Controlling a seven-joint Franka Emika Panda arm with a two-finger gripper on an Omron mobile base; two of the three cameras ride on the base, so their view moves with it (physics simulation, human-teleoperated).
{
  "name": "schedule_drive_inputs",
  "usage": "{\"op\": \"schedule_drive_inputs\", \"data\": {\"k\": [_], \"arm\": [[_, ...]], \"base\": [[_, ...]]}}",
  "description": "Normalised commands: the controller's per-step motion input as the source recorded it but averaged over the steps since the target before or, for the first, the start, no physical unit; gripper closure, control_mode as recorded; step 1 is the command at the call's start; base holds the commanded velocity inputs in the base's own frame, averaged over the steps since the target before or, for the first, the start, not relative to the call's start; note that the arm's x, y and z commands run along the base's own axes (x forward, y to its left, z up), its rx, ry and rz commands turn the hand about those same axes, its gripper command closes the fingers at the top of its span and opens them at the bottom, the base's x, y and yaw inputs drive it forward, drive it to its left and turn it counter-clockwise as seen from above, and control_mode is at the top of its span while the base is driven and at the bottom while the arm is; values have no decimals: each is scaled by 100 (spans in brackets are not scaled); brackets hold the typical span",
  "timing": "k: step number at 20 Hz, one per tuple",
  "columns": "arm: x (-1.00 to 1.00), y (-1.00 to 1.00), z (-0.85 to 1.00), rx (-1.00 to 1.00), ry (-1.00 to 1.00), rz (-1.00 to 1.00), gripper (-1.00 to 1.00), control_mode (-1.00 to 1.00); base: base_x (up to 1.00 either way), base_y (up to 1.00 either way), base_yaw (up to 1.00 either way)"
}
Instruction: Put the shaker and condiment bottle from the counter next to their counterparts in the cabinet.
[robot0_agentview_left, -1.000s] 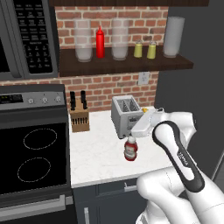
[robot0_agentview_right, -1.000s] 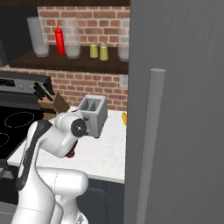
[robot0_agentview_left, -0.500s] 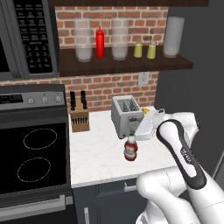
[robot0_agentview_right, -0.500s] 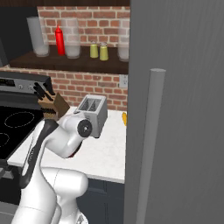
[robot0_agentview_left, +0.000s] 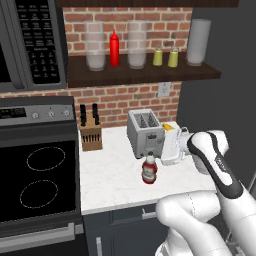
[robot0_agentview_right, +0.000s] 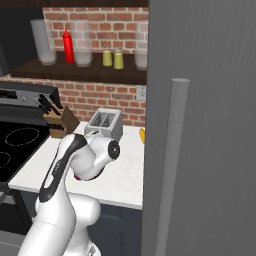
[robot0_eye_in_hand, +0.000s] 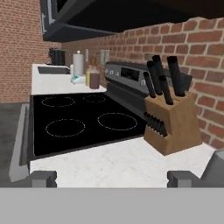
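Hand view: my gripper (robot0_eye_in_hand: 111, 178) is spread, empty, low over the worktop (robot0_eye_in_hand: 118, 162). Condiment bottle (robot0_agentview_left: 149, 169) stands just beside it by the toaster (robot0_agentview_left: 145, 132). Probably light, rigid, slick; grab mid-body.

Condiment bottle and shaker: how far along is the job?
Looks half done: the shaker stands beside its twin in the cabinet. In hand: nothing; the gripper is open with nothing between its fingertips. Left: the condiment bottle is on the counter before the toaster, not yet by the squeeze bottle.
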Motion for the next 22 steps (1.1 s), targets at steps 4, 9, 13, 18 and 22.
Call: {"op": "schedule_drive_inputs", "data": {"k": [4,9,13,18,22], "arm": [[1,15,-100,-2,-6,10,-100,-100],[1,0,-60,-11,2,2,-100,-100],[0,2,-6,0,0,0,-100,-100],[0,36,-61,0,0,3,-100,-100],[0,31,-38,1,1,2,-100,-100]], "base": [[0,0,0],[0,0,0],[0,0,0],[0,0,0],[0,0,0]]}}
